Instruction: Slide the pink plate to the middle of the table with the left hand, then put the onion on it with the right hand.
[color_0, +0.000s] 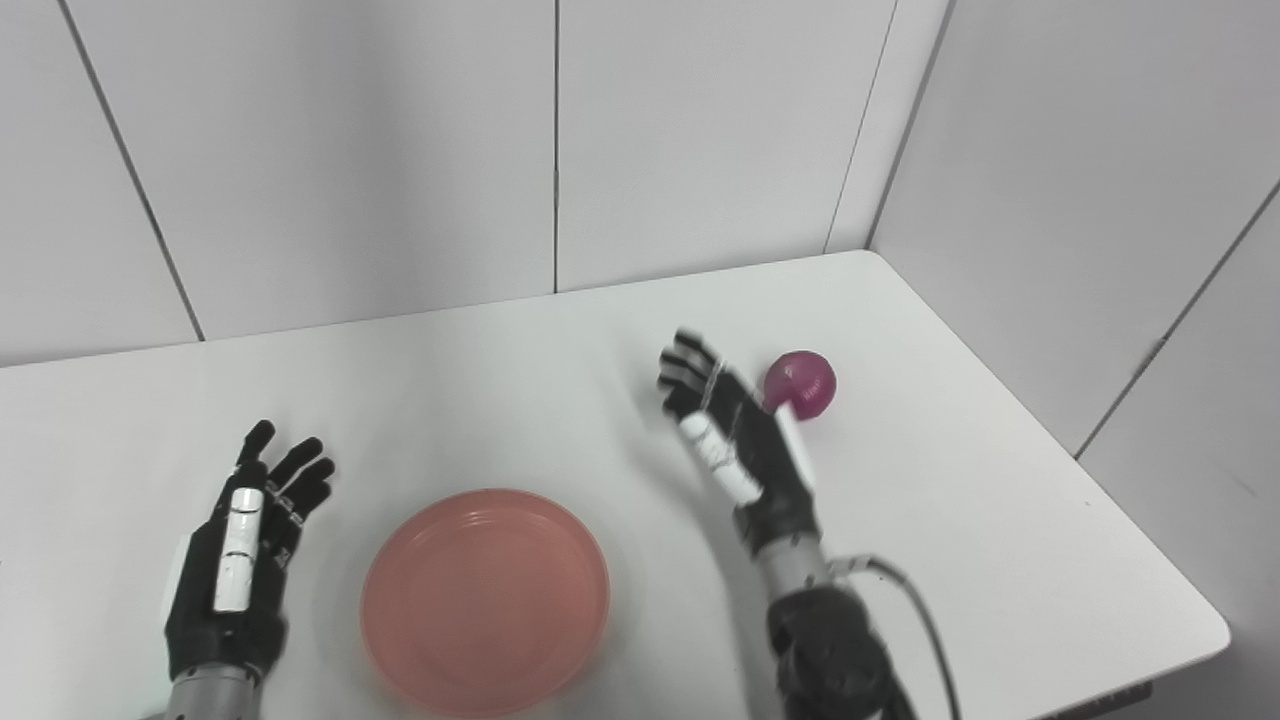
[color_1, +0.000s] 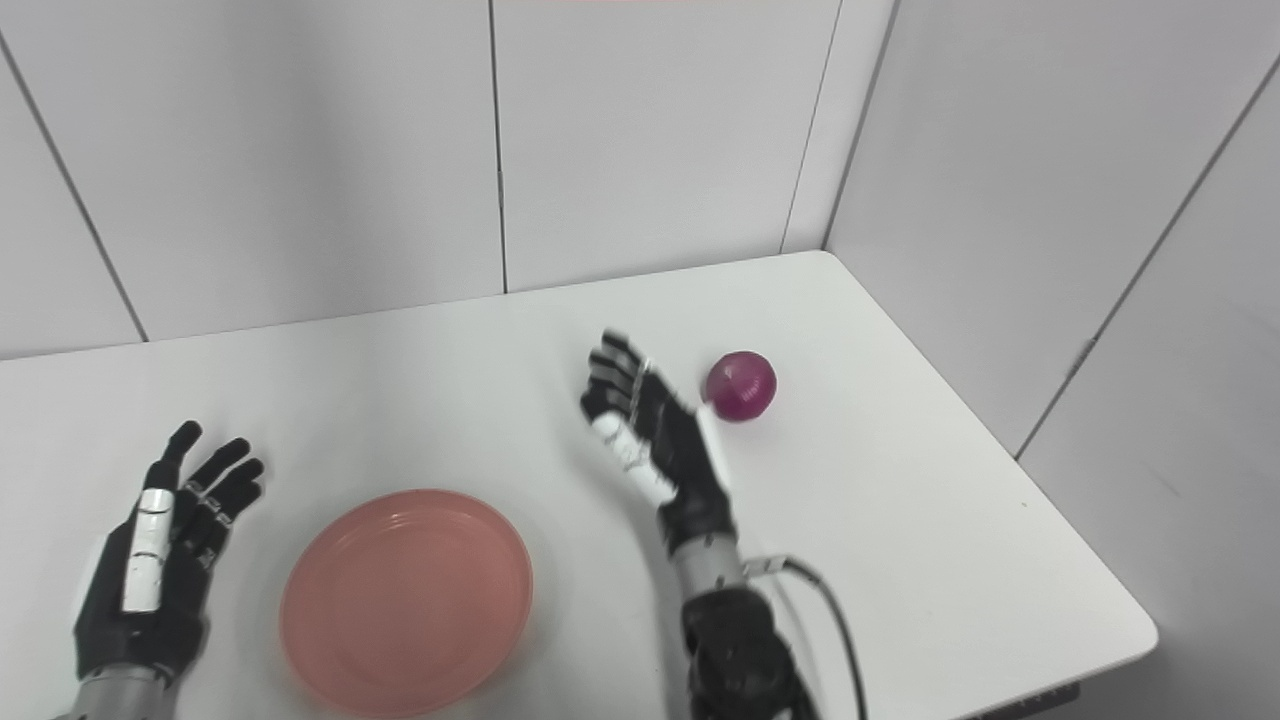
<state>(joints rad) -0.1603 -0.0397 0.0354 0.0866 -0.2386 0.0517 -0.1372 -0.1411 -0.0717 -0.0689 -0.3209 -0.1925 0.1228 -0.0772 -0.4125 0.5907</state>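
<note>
Nearest the front edge of the table (color_0: 1000, 560), the pink plate (color_0: 485, 598) lay about midway along it, empty, with the left hand (color_0: 245, 550) resting just beside it toward the left edge, fingers spread and holding nothing. Farther back, the right hand (color_0: 735, 435) hung with its fingers apart, close beside the onion (color_0: 800, 384) but seemingly not yet around it (contact was hard to judge). The onion sat toward the right edge, well apart from the plate. A good grasp would probably wrap the round onion from both sides, since it could roll away.
</note>
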